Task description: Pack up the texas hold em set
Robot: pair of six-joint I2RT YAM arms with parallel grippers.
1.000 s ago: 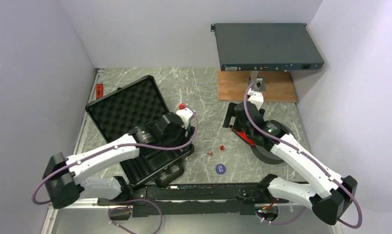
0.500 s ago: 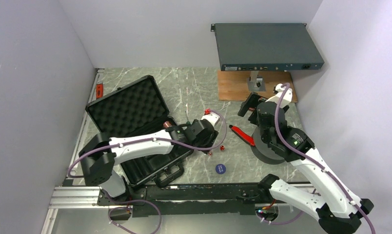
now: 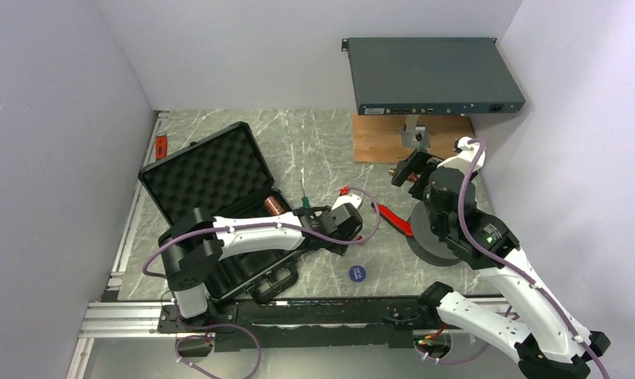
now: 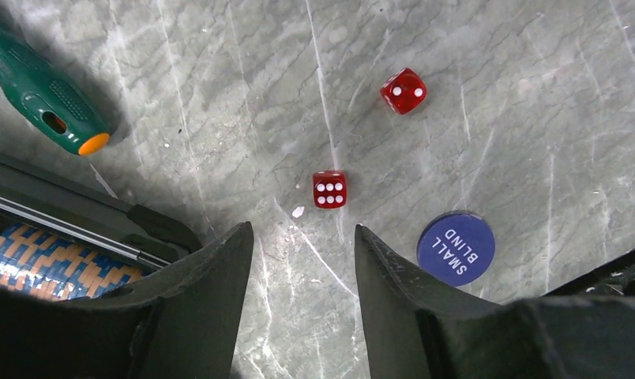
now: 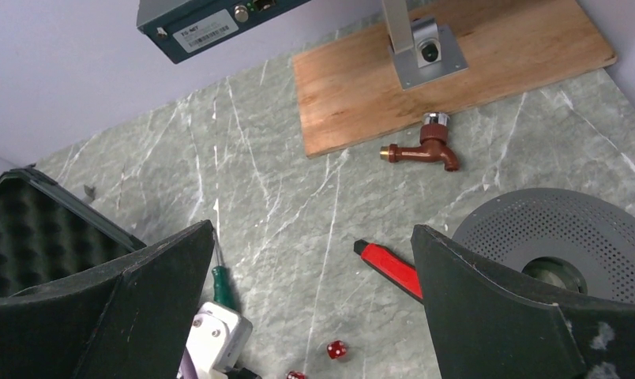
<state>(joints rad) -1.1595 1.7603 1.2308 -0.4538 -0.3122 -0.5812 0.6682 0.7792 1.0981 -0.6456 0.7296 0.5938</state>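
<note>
The black briefcase (image 3: 208,178) lies open at the left, foam lid up, with a chip stack (image 3: 276,205) in its base (image 4: 54,260). Two red dice (image 4: 329,189) (image 4: 403,90) rest on the marble ahead of my left gripper (image 4: 302,237), which hovers open with nothing between its fingers. The nearer die sits just beyond the fingertips. The blue "SMALL BLIND" button (image 4: 455,248) (image 3: 357,273) lies to the right of the right finger. My right gripper (image 5: 313,229) (image 3: 409,167) is raised at the back right, wide open and holding nothing. The dice (image 5: 337,348) show far below it.
A green-handled screwdriver (image 4: 42,99) (image 5: 222,280) lies by the case edge. A red-handled tool (image 5: 389,268), a large grey perforated disc (image 5: 567,237), a brown faucet (image 5: 425,150), a wooden board (image 5: 472,71) and a grey rack unit (image 3: 433,75) occupy the right and back.
My left arm has swung right from over the case to above the dice, its jaws narrowing. My right arm has lifted and drawn back toward the wooden board.
</note>
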